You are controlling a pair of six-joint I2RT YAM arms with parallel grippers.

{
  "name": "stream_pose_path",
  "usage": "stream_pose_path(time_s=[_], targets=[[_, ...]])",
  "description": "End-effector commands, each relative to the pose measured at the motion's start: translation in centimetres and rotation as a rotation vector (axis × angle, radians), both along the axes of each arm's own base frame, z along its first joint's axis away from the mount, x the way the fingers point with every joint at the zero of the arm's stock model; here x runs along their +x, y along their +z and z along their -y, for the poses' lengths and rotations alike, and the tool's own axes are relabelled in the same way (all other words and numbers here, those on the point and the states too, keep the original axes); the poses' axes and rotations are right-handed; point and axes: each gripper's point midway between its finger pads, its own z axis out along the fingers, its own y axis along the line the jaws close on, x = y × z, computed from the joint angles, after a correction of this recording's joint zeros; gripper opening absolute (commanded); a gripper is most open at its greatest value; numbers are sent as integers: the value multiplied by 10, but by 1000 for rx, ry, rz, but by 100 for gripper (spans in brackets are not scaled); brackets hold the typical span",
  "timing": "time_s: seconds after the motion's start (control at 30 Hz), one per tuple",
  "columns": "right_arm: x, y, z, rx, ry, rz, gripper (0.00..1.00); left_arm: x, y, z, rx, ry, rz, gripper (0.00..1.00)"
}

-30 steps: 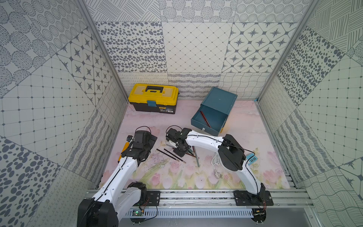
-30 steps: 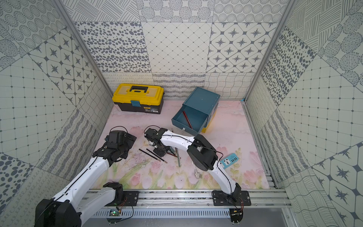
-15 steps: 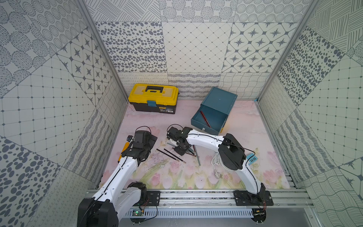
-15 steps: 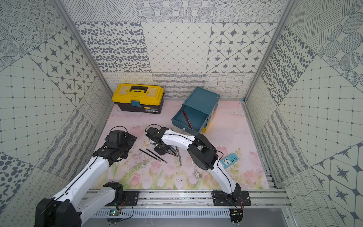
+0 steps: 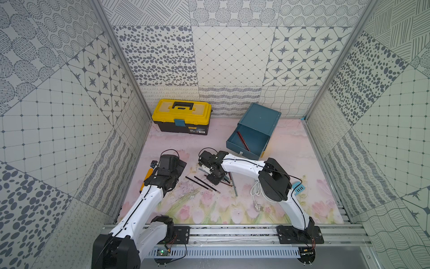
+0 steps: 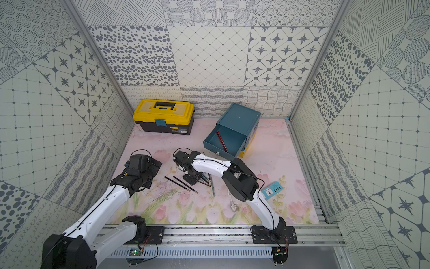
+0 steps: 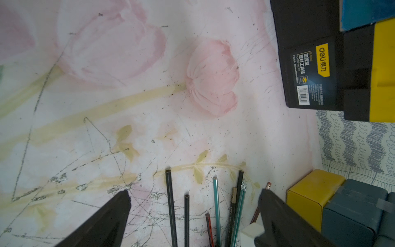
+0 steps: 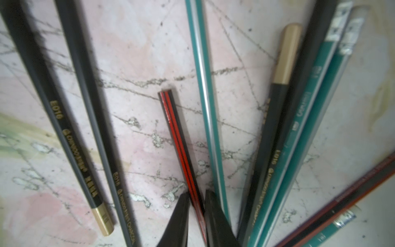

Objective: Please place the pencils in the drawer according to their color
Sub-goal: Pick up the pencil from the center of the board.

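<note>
Several pencils (image 5: 229,180) lie fanned on the floral mat, black, teal and red ones, with two black pencils (image 5: 202,184) lying apart to their left. My right gripper (image 8: 196,198) points down into the pile. It is shut on a red-and-black striped pencil (image 8: 179,136), which still rests on the mat. The left gripper (image 7: 193,195) is open above the mat, left of the pile, holding nothing. The teal drawer chest (image 5: 260,123) stands at the back right. Its top drawer (image 5: 253,144) is pulled out with one red pencil (image 5: 243,141) inside.
A yellow-and-black toolbox (image 5: 181,118) sits at the back left. An orange-yellow tool (image 5: 146,179) lies by the left wall beside my left arm. A coiled white cable (image 5: 256,191) and a blue power strip (image 5: 299,187) lie near the right arm's elbow. Patterned walls enclose the mat.
The right wrist has shifted only slightly over the pencil pile, still shut. The left arm has stayed still and open.
</note>
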Motion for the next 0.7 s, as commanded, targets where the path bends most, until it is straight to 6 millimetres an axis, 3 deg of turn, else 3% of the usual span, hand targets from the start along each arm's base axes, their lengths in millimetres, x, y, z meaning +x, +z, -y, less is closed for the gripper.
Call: stream_pose_path(time_s=[0.0, 0.67], targets=[[-13, -12, 8, -21, -1, -50, 20, -3, -3, -3, 4, 11, -14, 99], [-51, -32, 35, -118, -106, -150, 19, -1, 0, -2, 2, 10, -6, 99]])
